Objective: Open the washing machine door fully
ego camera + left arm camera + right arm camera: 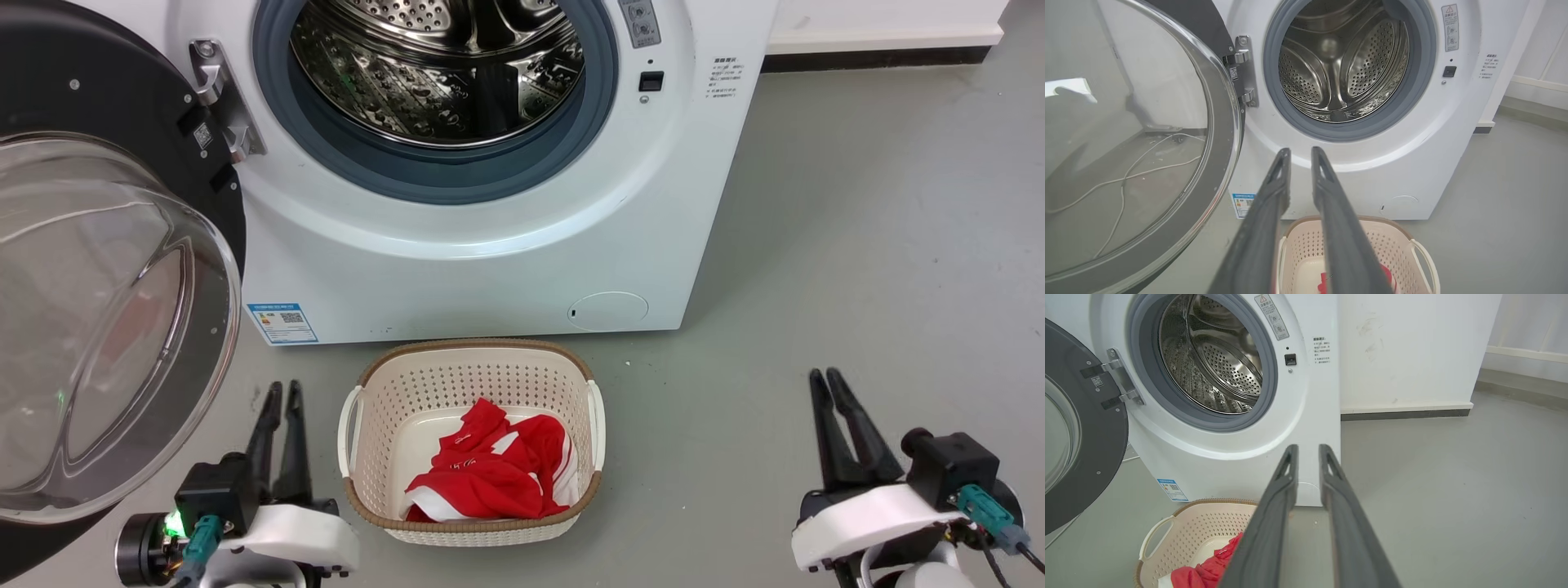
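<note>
1. Head view: the washing machine door [106,286] stands swung out to my left on its hinge [220,98], well apart from the drum mouth [441,73], which is fully uncovered. I judge the opening essentially done. At most a last push to the hinge's stop is left, and I cannot tell whether any travel remains.
   - My left gripper [282,386] sits low, just beside the door's lower rim but not touching it. Its fingers are drawn close together and hold nothing.
   - My right gripper [822,373] is well apart from the door on the right, tips all but meeting, also empty.
   - I count one washing machine [490,269], one door, two grippers, one basket [473,347] in front of the machine, and one bundle of red cloth [490,474] in it.
2. Left wrist view: the door [1139,143] takes up the left side, its glass bowl facing me and its hinged edge clear of the grey gasket. The left gripper [1300,150] points at the machine's front below the drum mouth, with only a slim gap between its fingers and nothing in it. I count one door, one drum mouth and one basket.
3. Right wrist view: the door [1081,437] shows its dark inner face, turned wide away from the opening. The right gripper [1308,446] has its fingers near each other and is empty, aimed at the machine's lower right corner. I count one door, one basket and one red bundle.
</note>
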Available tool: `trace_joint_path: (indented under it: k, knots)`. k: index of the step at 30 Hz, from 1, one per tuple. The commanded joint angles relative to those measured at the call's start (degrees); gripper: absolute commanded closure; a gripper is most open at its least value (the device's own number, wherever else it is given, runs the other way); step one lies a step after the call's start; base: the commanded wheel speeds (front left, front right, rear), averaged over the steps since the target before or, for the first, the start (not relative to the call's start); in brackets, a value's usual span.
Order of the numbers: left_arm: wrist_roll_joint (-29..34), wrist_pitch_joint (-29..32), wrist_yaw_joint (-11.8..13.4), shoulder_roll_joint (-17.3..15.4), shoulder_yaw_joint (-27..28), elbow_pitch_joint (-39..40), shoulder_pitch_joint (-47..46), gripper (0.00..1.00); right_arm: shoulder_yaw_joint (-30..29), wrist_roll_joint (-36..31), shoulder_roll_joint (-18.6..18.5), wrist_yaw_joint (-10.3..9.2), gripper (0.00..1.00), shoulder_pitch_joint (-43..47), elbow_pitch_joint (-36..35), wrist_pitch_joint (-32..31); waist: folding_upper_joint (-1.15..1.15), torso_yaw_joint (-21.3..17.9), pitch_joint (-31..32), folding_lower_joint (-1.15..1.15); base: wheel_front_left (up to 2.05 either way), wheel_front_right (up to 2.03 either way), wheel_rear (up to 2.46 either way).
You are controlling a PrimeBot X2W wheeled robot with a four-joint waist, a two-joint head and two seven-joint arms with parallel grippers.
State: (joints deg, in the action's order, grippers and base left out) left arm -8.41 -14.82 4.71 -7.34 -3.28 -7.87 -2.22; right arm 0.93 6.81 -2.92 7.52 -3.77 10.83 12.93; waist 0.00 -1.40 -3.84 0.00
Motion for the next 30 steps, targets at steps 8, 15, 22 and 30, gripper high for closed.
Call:
trace_joint_path:
  k: [8, 15, 22, 30]
  knots:
    - [-9.97, 2.74, -1.44, 0.36, 1.6, -0.47, -1.22, 1.0, -0.53, 10.65, -0.26, 0.0, 1.0, -0.74, -0.34, -1.97, 0.0, 0.1, 0.25, 0.0, 0.0, 0.0, 0.0]
    - [-17.37, 4.44, -2.53, 0.76, 2.27, -0.81, -1.37, 1.0, -0.97, 18.35, -0.47, -0.01, 1.0, -1.01, 0.04, -3.51, 0.0, 0.17, 0.45, 0.0, 0.0, 0.0, 0.0]
    - [-24.14, 6.1, -3.51, 1.15, 3.0, -1.27, -1.65, 1.0, -1.4, 25.36, -0.61, -0.01, 1.0, -1.23, 0.34, -4.94, 0.0, 0.25, 0.66, 0.0, 0.0, 0.0, 0.0]
    - [-31.26, 7.87, -4.56, 1.53, 3.78, -1.8, -2.0, 1.0, -1.89, 32.72, -0.72, -0.01, 1.0, -1.45, 0.64, -6.47, 0.0, 0.34, 0.89, 0.0, 0.0, 0.0, 0.0]
